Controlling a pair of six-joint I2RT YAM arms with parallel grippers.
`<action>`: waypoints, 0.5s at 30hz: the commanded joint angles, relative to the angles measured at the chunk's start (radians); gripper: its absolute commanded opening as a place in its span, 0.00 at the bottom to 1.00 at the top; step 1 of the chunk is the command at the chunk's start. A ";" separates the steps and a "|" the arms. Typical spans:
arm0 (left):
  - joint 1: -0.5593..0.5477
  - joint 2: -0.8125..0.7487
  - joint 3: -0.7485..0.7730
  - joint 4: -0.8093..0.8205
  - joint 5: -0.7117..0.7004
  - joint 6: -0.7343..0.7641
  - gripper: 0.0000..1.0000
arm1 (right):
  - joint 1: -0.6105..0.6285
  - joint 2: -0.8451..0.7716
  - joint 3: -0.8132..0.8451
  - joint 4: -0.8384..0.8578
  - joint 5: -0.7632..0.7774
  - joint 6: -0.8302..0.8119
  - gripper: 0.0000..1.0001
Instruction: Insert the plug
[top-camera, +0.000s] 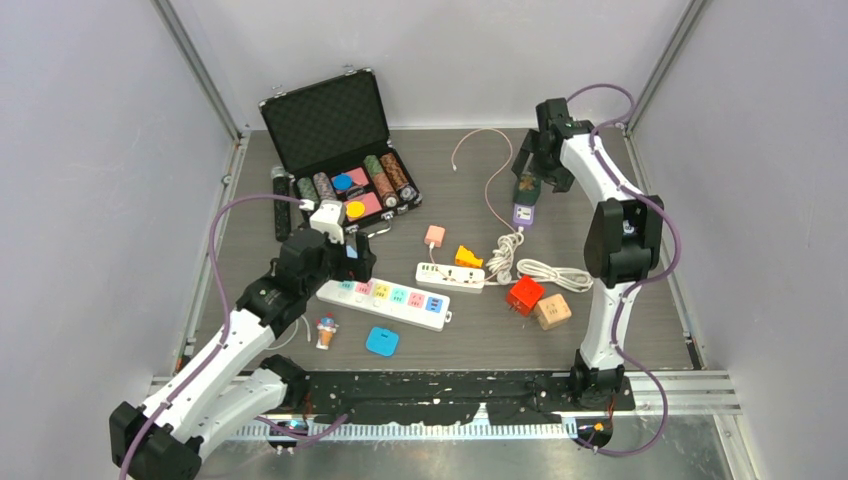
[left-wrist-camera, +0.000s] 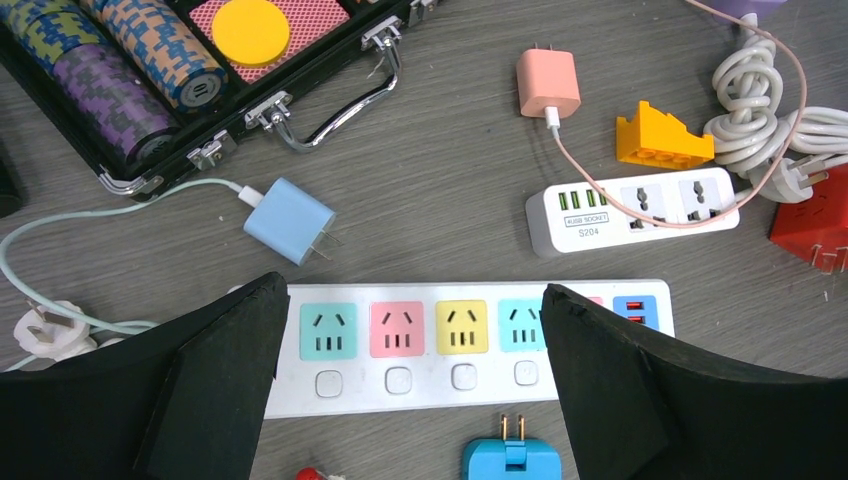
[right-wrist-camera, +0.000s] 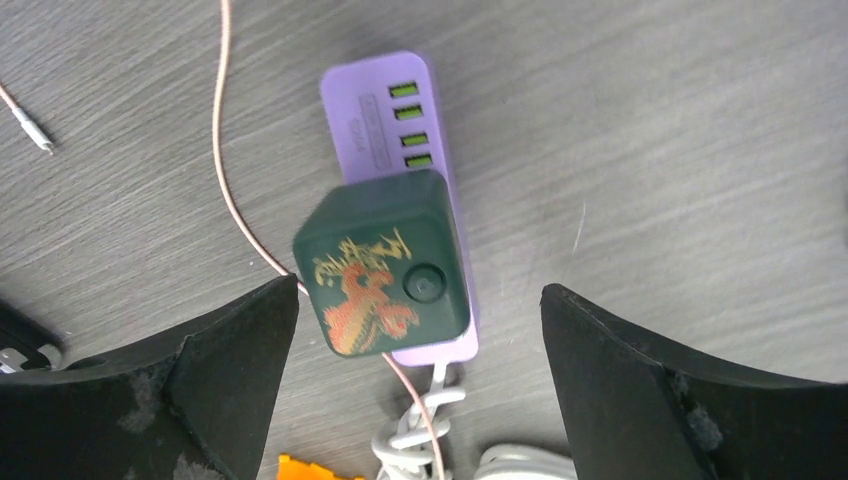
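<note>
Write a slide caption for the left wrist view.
Left gripper open above the pastel-socket power strip, light-blue charger lying unplugged beside it.

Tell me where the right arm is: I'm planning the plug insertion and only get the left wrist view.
Observer: The right gripper hovers open above a purple strip at the table's far side.
Operator: Anything on that strip?
Observer: A dark green cube sits on its middle; the USB ports are uncovered.
Operator: Any adapters outside my frame?
Observer: A tan cube lies just right of the red cube.
</note>
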 joint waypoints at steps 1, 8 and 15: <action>0.004 -0.008 0.003 0.037 -0.014 0.014 0.96 | 0.001 0.051 0.090 0.067 -0.064 -0.206 0.95; 0.004 -0.004 -0.001 0.037 -0.013 0.011 0.96 | 0.001 0.079 0.122 0.064 -0.084 -0.232 0.97; 0.004 0.007 -0.001 0.045 -0.003 0.006 0.96 | 0.009 0.122 0.124 0.024 -0.095 -0.235 0.80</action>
